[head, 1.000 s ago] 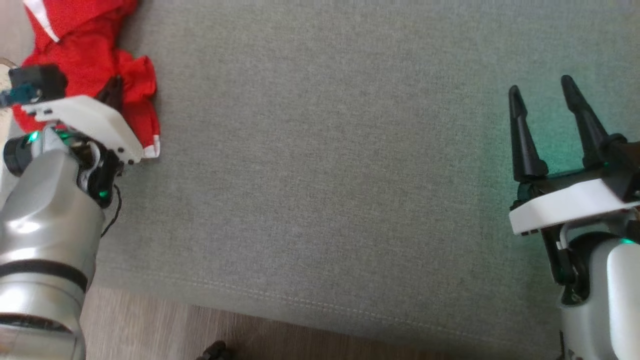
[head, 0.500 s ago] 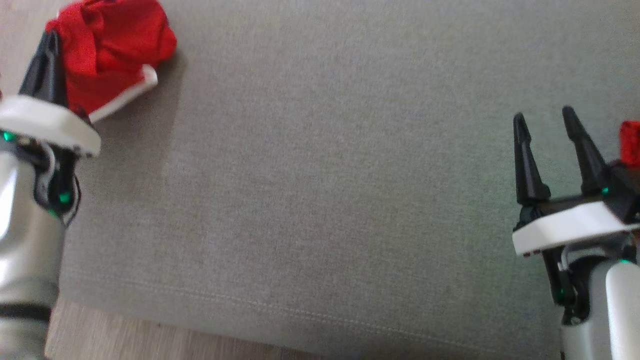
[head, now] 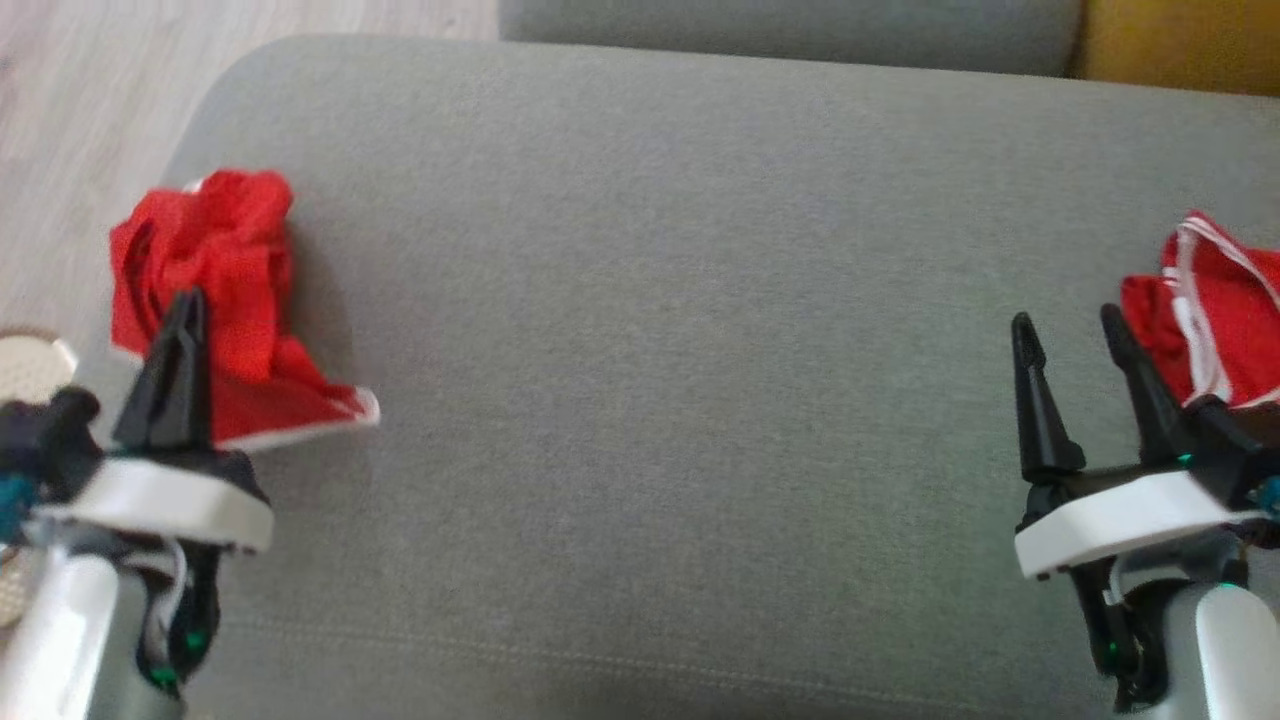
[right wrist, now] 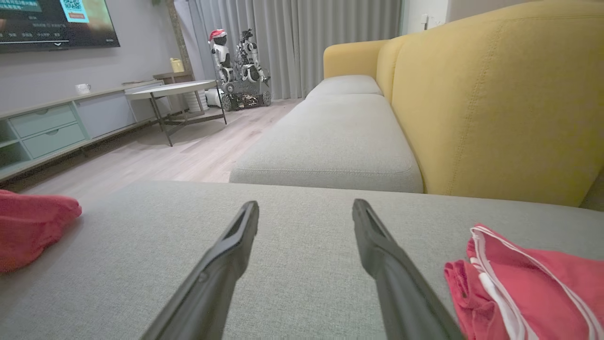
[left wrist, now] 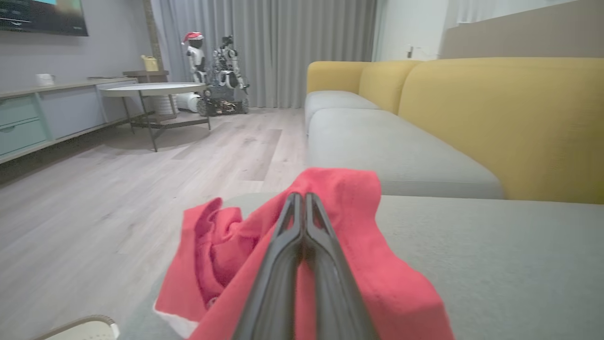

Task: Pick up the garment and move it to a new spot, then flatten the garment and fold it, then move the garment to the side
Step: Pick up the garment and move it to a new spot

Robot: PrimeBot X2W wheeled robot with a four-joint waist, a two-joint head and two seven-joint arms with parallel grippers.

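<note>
The head camera has swung up since half a second ago, so we now see the whole picture shifted rather than the things themselves. The right-hand red cloth, then a sliver at the edge, is now largely in view.

Closest to us, the left gripper (head: 185, 300) sits at the lower left with its two dark fingers pressed tight together. They pinch the garment (head: 235, 260), a bunched red cloth with a white-trimmed corner. In the left wrist view the cloth peaks at the fingertips and drapes down on both sides. It sits near the left end of the grey seat cushion (head: 650, 350), close to the rounded corner.

Over at the lower right, the right gripper (head: 1064, 318) has its fingers spread wide with nothing between them. It stands above bare cushion, well apart from the garment.

Just beyond its outer finger lies a second red garment (head: 1220, 310) with thin white stripes, folded on the cushion.

Further back, another grey seat pad (head: 790, 20) butts up against ours, with the yellow backrest (head: 1180, 40) beside it. Pale wooden floor (head: 100, 80) runs off past the cushion's left end.

Deeper into the room, the wrist views pick up a round table (left wrist: 151, 89). Behind it stands a small robot in a red hat (left wrist: 194, 47), and grey curtains (left wrist: 292, 47) hang beyond.
</note>
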